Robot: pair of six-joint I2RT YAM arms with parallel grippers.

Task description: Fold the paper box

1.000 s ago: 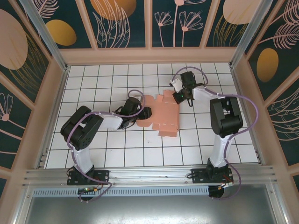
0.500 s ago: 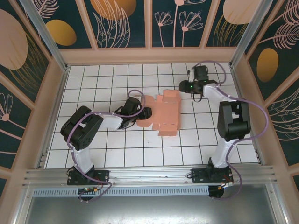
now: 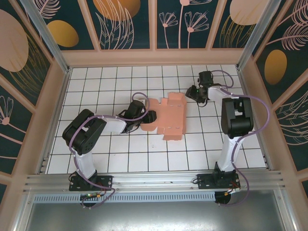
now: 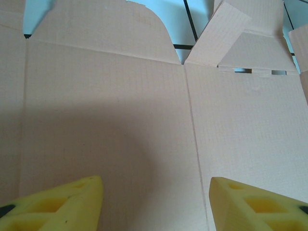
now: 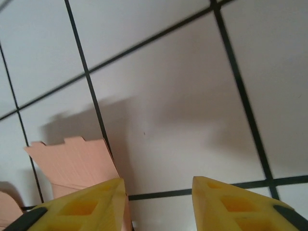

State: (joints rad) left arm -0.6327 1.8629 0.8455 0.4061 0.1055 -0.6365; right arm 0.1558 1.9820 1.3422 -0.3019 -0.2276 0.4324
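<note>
The paper box (image 3: 167, 118) is a salmon-pink die-cut sheet lying mostly flat in the middle of the white grid table, with a few flaps raised at its far and near ends. My left gripper (image 3: 148, 117) rests at the sheet's left edge. In the left wrist view it (image 4: 156, 192) stands open over the flat panel (image 4: 120, 120), with nothing between the yellow fingers. My right gripper (image 3: 192, 92) hovers just off the sheet's far right corner. It (image 5: 159, 187) is open over bare tile, with a raised pink flap (image 5: 72, 161) beside its left finger.
Pink wooden walls (image 3: 55, 110) ring the tiled table (image 3: 106, 86) on three sides. An aluminium rail (image 3: 154, 180) runs along the near edge by both arm bases. Bare tiles lie to the left, right and front of the sheet.
My right gripper has opened and pulled back from the sheet's far right flap, up and to the right. The left arm and the sheet have stayed put.
</note>
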